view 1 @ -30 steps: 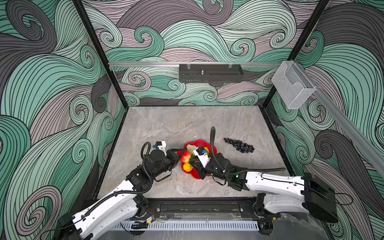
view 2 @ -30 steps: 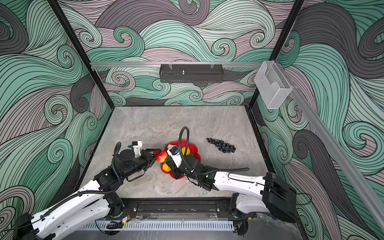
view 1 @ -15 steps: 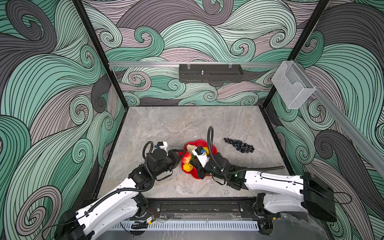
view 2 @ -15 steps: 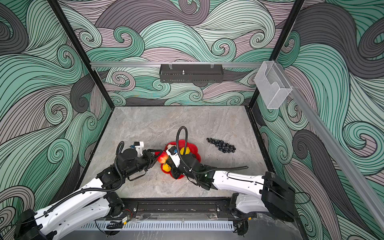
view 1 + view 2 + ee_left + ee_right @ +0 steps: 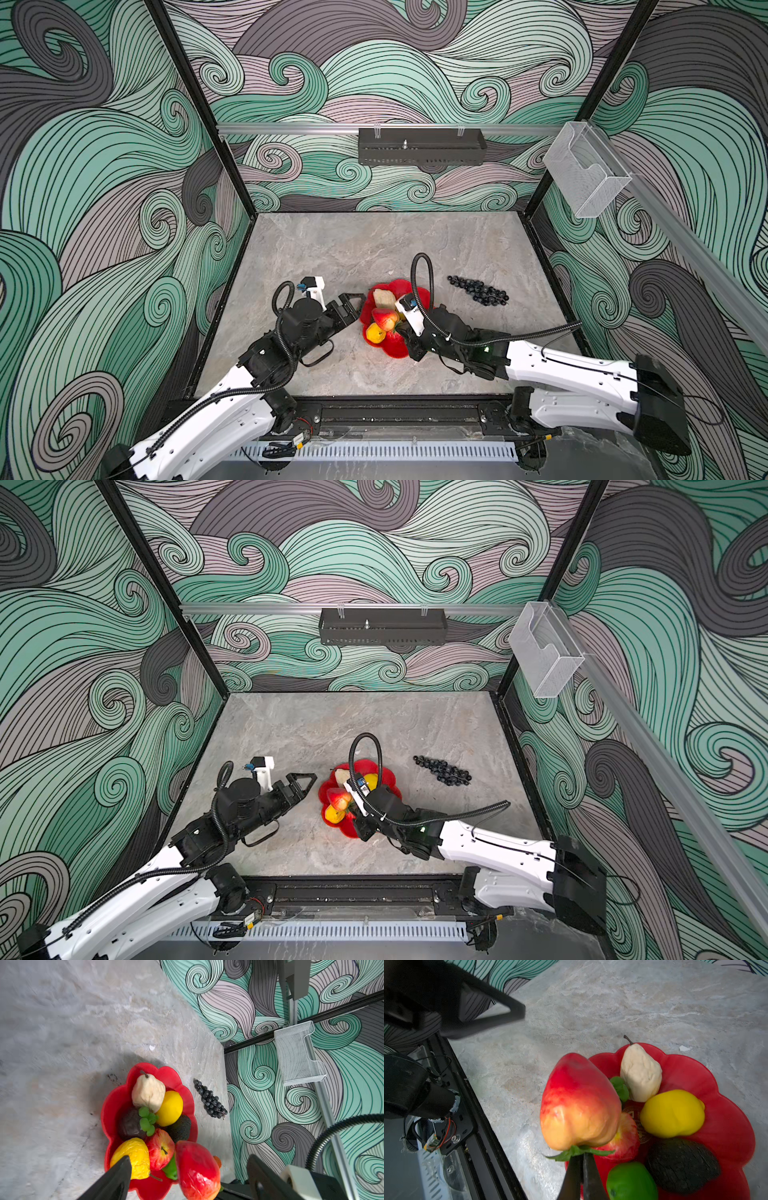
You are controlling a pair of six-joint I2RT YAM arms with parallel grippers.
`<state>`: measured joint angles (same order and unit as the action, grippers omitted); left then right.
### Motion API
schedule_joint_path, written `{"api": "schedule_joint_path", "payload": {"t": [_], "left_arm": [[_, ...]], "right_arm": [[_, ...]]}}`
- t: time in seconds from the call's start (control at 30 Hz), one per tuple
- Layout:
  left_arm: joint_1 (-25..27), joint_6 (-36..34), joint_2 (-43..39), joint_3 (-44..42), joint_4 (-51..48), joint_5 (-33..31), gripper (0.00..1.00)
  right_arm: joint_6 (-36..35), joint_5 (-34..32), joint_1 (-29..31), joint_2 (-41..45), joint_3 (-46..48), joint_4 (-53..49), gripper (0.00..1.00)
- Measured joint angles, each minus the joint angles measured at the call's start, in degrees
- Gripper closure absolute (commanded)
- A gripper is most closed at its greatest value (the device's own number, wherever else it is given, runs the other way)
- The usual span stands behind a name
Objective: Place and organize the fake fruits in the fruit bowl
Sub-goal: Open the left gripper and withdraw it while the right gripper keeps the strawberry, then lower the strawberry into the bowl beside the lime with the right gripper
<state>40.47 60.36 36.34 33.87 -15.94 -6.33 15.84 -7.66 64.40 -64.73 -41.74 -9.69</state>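
Observation:
The red scalloped fruit bowl [image 5: 726,1105] holds a cream pear [image 5: 640,1074], a lemon [image 5: 671,1113], an avocado [image 5: 681,1163], a lime [image 5: 631,1182], an apple [image 5: 625,1136], a mangosteen [image 5: 131,1124] and a wrinkled yellow fruit [image 5: 133,1155]. My right gripper [image 5: 582,1159] is shut on the green leaves of a large red-orange fruit [image 5: 579,1101], which hangs above the bowl's near-left rim [image 5: 384,318]. My left gripper [image 5: 189,1158] is open, its fingers just left of that fruit and clear of it. In both top views it sits just left of the bowl [image 5: 353,305]. The dark grape bunch [image 5: 478,291] lies on the table right of the bowl.
A small white scrap [image 5: 152,1047] lies on the grey table beyond the bowl. The black front rail [image 5: 471,1126] runs close beside the bowl. A clear holder [image 5: 586,174] hangs on the right wall and a black tray [image 5: 422,145] on the back wall.
My left gripper opened, let go of the red-orange fruit and drew back a little to the left. The right gripper shut on the fruit's leaves and now carries it alone.

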Motion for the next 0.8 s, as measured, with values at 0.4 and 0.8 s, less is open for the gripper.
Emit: {"api": "schedule_joint_path", "payload": {"t": [0.4, 0.8], "left_arm": [[-1.2, -18.9, -8.2, -2.4, -12.1, -19.3, 0.08], [-1.2, -25.6, -9.5, -10.1, -12.8, -24.8, 0.08]], "right_arm": [[7.3, 4.7, 0.7, -1.7, -9.4, -28.5, 1.00], [10.2, 6.6, 1.3, -13.5, -21.9, -42.7, 1.00]]}}
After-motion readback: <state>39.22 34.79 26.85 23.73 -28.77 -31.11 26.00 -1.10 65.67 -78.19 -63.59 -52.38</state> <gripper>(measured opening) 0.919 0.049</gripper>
